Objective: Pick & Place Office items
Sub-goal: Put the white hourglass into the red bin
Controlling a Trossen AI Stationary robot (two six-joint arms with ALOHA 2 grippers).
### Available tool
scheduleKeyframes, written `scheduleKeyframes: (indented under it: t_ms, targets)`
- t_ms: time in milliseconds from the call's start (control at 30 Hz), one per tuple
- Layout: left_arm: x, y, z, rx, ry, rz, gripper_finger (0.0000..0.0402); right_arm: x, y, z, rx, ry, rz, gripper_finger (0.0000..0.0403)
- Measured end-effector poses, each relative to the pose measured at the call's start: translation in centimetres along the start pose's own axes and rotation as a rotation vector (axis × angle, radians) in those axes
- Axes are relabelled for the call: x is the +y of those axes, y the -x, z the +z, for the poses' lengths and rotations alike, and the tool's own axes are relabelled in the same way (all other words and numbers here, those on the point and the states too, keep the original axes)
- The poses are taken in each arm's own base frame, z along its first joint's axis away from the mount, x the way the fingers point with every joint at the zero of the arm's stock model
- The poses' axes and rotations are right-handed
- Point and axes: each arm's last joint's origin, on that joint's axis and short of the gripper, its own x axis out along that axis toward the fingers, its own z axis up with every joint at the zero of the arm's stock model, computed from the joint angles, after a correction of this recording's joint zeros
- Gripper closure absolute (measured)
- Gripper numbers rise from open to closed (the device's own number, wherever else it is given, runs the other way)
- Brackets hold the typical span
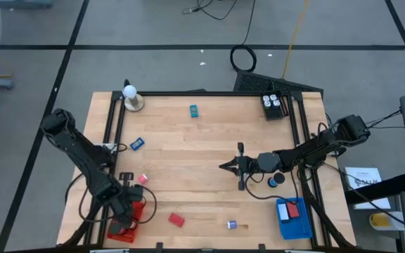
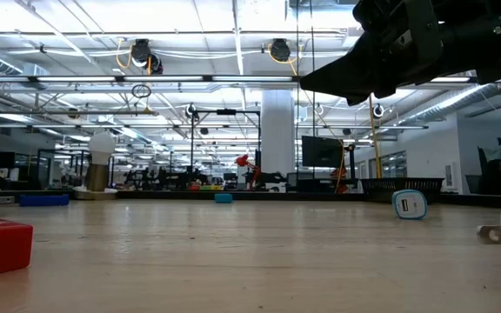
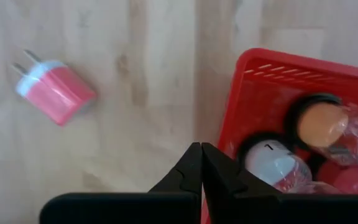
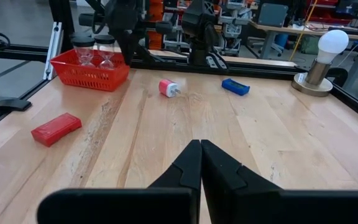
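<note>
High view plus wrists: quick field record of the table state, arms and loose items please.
left gripper: fingers shut, empty, over the rim of the red basket
right gripper: fingers shut, empty, mid-table
red basket contents: clear sand timers, round end caps
blue basket: near right corner, holds a red piece
loose items: pink plug beside the red basket; red block; blue block; teal piece; small purple piece

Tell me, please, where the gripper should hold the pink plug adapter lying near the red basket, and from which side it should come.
Grip the pink plug adapter across its two long flat sides, coming straight down from above. It lies flat on the table, apart from the red basket, and its prongs stick out of one end, so that end is probably poor for gripping.
</note>
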Motion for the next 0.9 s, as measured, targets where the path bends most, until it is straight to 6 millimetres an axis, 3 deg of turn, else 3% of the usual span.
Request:
scheduleKeyframes:
  t_ms: [367,900]
  targets:
    - [-0.8,1.2,0.4,-0.05,-0.026,-0.014,0.0395,0.0,0.0,0.0,0.001,0.0,0.0,0.0403]
    - [-2.0,1.0,-0.4,-0.042,-0.047,-0.096,0.0395,0.0,0.0,-0.1,0.009,0.003,0.0,0.0403]
